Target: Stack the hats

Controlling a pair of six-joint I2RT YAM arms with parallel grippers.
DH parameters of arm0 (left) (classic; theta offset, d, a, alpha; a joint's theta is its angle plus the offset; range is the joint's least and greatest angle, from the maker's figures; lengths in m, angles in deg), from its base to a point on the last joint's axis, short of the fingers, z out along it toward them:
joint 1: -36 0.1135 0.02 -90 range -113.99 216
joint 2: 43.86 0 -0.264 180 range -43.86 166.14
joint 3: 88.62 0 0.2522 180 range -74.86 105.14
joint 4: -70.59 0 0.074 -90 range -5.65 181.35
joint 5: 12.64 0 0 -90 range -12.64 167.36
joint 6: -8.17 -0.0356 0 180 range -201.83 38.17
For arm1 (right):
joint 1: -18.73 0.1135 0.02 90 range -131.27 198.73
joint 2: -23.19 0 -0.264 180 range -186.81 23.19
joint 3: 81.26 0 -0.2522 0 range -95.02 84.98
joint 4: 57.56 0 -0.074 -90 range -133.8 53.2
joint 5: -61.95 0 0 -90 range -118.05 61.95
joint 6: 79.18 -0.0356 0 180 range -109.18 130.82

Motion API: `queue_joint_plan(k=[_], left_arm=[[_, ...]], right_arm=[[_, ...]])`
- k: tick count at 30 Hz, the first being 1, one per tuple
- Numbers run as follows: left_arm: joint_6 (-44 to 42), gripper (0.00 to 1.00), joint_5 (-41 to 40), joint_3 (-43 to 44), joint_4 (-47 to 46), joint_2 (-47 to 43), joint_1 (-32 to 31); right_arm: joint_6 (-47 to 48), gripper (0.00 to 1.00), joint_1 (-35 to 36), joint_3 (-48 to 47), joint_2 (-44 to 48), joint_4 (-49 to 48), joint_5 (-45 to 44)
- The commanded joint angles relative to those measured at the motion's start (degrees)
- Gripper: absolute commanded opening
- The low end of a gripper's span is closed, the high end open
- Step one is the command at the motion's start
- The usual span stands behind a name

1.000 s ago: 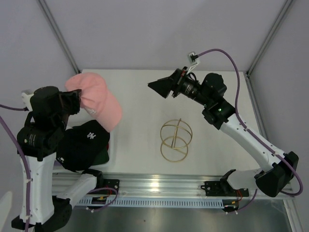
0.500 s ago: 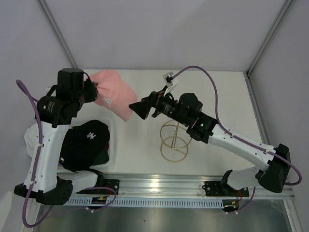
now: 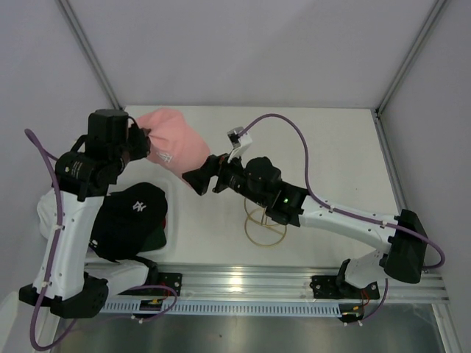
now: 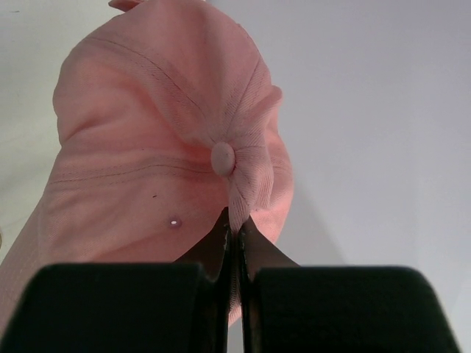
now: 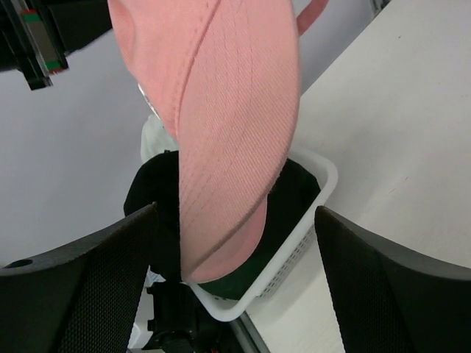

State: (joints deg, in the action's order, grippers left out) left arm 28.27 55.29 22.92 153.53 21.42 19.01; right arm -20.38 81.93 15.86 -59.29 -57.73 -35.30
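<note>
The pink cap [image 3: 176,147] hangs above the table's [image 3: 331,140] far-left part, crown pinched tight in the left gripper [image 4: 235,234] — the right gripper [image 3: 196,179], spread wide, has swung across to bracket its brim; we expect a two-handed grasp next.

My left gripper [image 3: 143,144] grips the pink cap [image 3: 179,145] by its crown; my right gripper [image 3: 193,180], fingers spread, sits just beside its brim.
</note>
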Motion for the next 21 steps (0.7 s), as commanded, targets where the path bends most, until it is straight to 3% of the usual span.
queue_joint_plan(k=[1, 4, 5, 7, 8, 10, 11, 16, 18, 19, 21], left_arm=[[2.75, 0.00, -0.96, 0.04, -1.60, -2.17, -0.58], [2.75, 0.01, -0.96, -0.48, -0.99, -2.70, -0.58], [2.57, 0.01, -0.61, -1.27, -1.33, -3.05, -0.58], [1.09, 0.01, 0.09, -2.58, -3.35, -3.66, -0.58], [0.64, 0.01, 0.61, -3.37, -3.88, -3.93, -0.58], [-0.76, 0.01, 0.80, -4.87, -4.76, -4.63, -0.67], [-1.03, 0.01, 0.88, -5.31, -4.68, -4.89, -0.59], [-10.32, 0.01, 1.67, -9.43, -11.06, -8.49, -0.58], [-18.72, 0.16, 1.06, -10.06, -14.24, -10.86, -0.58], [-22.96, 0.41, 0.71, -10.76, -16.26, -11.74, -0.58], [-31.40, 0.72, 0.44, -11.29, -22.23, -13.59, -0.58]], right_arm=[[-0.70, 0.90, 1.93, -1.81, -1.54, -3.73, -2.60], [-0.44, 0.73, 2.10, -1.80, -1.37, -6.62, -3.04], [-0.44, 0.57, 2.10, -1.98, -1.46, -7.33, -2.95], [-0.61, 0.41, 2.10, -3.98, -1.72, -6.82, -1.99], [-0.70, 0.26, 2.10, -5.22, -1.90, -5.76, -1.37], [-1.32, 0.15, 2.10, -8.38, -1.81, -2.95, -0.14], [-1.41, 0.00, 2.10, -8.92, -1.03, -2.42, -0.05], [-4.56, 0.00, 1.05, -10.85, 2.67, 2.05, -2.87], [-7.89, 0.00, -2.02, -12.00, 3.89, 7.06, 0.11], [-11.74, 0.00, -3.33, -12.35, 4.51, 8.73, 1.69], [-15.89, 0.00, -7.72, -12.35, 5.57, 12.16, 6.70]])
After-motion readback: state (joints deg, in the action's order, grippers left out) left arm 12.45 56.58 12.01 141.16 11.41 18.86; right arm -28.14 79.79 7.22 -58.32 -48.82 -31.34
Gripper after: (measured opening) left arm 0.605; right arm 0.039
